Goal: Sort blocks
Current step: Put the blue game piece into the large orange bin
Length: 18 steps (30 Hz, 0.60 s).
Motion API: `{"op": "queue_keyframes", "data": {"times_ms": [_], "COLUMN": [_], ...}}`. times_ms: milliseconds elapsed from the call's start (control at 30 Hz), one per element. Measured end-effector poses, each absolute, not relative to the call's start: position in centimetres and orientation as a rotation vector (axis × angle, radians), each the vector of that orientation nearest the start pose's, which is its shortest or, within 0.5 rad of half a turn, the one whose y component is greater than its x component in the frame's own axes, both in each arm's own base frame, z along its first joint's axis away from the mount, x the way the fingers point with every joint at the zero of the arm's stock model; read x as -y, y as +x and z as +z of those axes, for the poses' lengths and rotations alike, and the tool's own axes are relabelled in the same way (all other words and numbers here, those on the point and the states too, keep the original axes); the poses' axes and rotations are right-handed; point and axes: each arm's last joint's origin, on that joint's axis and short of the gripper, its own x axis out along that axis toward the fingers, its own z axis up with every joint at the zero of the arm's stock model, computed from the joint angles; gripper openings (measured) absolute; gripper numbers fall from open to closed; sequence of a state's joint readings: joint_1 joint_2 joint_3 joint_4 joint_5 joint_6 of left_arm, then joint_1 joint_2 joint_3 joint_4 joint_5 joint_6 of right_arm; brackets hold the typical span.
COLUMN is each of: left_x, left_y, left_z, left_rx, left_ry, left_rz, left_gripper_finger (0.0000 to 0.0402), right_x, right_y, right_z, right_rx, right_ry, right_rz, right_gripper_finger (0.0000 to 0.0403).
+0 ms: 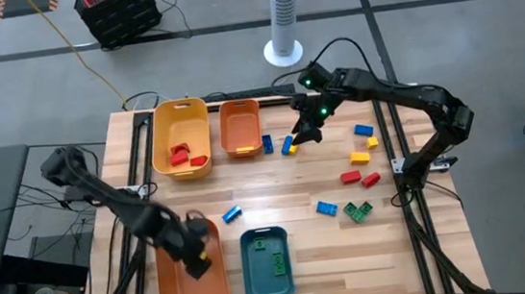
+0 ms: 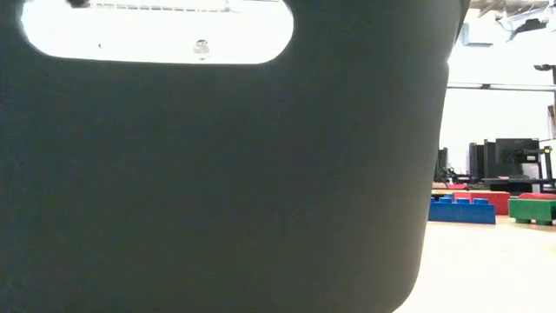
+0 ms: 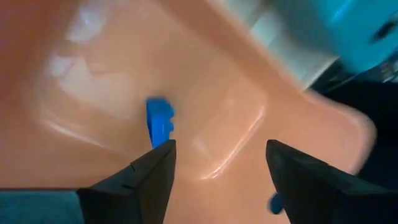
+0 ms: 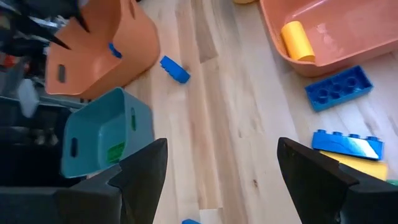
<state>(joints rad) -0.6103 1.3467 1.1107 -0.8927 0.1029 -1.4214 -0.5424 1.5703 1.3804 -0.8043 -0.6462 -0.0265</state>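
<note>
A teal bin's (image 2: 226, 174) dark wall blocks most of the low view.

Overhead illumination is even and diffuse; shadows on the desk (image 1: 277, 199) are soft. The low view is mostly blocked by a dark, unfocused bin wall (image 2: 217, 174), with overexposed background. The left wrist view shows motion blur.

Blocks (image 1: 352, 177): red, yellow, blue, green studded bricks lie scattered loose at tabletop's 3 o'clock. Three red ones sit in the yellow bin at 11 o'clock. One blue brick (image 3: 160, 122) lies inside the orange bin at 7 o'clock.
</note>
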Motion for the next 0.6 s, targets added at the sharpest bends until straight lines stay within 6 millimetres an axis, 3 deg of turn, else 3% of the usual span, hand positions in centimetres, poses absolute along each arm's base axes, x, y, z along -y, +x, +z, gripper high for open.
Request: {"op": "queue_keyframes", "data": {"times_ms": [133,267,433,600], "left_x": [11.5,7.4,2.3,-1.2], "left_y": [20.7,21.7,24.2,27.0], "left_z": [30.5,32.0,31.6,30.5], "left_rx": [-1.185,-1.12,-1.093,-1.034], "left_ry": [-0.909,-0.781,-0.688,-0.708], "left_rz": [0.249,0.312,0.339,0.296], "left_gripper_finger": [0.0232,0.0219,0.0206,0.0203], "right_x": [14.8,14.8,14.7,13.7], "right_y": [28.7,29.4,29.8,27.7], "right_z": [30.4,30.9,31.3,32.9], "right_rx": [-0.821,-0.76,-0.73,-0.731], "right_ry": [0.512,0.516,0.504,0.423], "right_rz": [0.096,0.076,0.025,-0.094], "right_gripper_finger": [0.0311,0.0311,0.0311,0.0311]}}
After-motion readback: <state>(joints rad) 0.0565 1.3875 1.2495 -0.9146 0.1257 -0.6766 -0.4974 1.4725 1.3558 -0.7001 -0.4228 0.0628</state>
